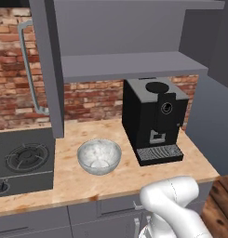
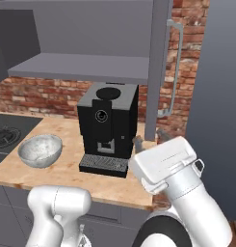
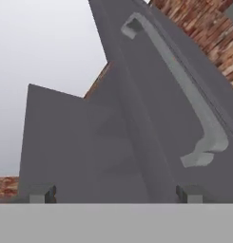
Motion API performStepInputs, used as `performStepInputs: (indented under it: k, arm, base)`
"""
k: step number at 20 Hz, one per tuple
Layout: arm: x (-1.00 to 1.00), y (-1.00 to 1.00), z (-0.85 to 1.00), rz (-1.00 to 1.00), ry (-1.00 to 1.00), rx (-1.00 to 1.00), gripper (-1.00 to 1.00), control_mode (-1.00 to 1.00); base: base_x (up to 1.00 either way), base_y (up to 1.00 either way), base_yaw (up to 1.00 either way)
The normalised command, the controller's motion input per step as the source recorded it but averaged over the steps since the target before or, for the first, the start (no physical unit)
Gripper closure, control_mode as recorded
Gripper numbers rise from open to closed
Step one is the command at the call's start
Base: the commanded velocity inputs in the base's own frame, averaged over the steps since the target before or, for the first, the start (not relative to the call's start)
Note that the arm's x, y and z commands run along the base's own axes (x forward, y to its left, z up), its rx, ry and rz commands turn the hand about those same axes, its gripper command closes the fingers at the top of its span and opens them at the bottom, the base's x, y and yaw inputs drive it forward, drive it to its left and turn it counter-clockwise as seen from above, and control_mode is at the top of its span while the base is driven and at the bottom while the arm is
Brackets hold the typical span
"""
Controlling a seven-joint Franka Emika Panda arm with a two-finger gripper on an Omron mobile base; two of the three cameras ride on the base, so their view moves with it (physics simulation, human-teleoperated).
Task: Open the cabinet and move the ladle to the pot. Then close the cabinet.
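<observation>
Cabinet (image 3: 151, 95) door w/ handle (image 3: 184, 85) just ahead of open tool (image 3: 117, 193).

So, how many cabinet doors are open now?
2. The left door stands swung out beside the stove; the right door stands swung out past the coffee machine.

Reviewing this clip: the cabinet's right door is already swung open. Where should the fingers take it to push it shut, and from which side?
Grip the silver bar handle on the open right door, around its straight middle. The bar runs vertically and stands off the panel on two end brackets, leaving a gap behind it. Come at it from the handle face, with the open gripper turned so one finger passes either side of the bar.
</observation>
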Motion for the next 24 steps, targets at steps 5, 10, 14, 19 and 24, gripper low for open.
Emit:
performStepInputs:
  k: [5,10,14,19,24]
  arm:
    - [0.47,-0.42,-0.09,0.20,-0.12,0.11,-1.00,-1.00]
    - [0.49,-0.45,-0.05,0.19,-0.12,0.10,-1.00,-1.00]
    - [0.52,-0.35,-0.09,0.17,-0.10,0.09,-1.00,-1.00]
    - [0.49,-0.08,-0.13,0.16,-0.07,0.08,-1.00,-1.00]
    - [0.41,0.00,-0.02,0.13,-0.08,0.07,-1.00,-1.00]
  base:
    - [0.00,0.00,0.00]
    - [0.00,0.00,0.00]
    - [0.00,0.00,0.00]
    - [0.00,0.00,0.00]
    - [0.00,0.00,0.00]
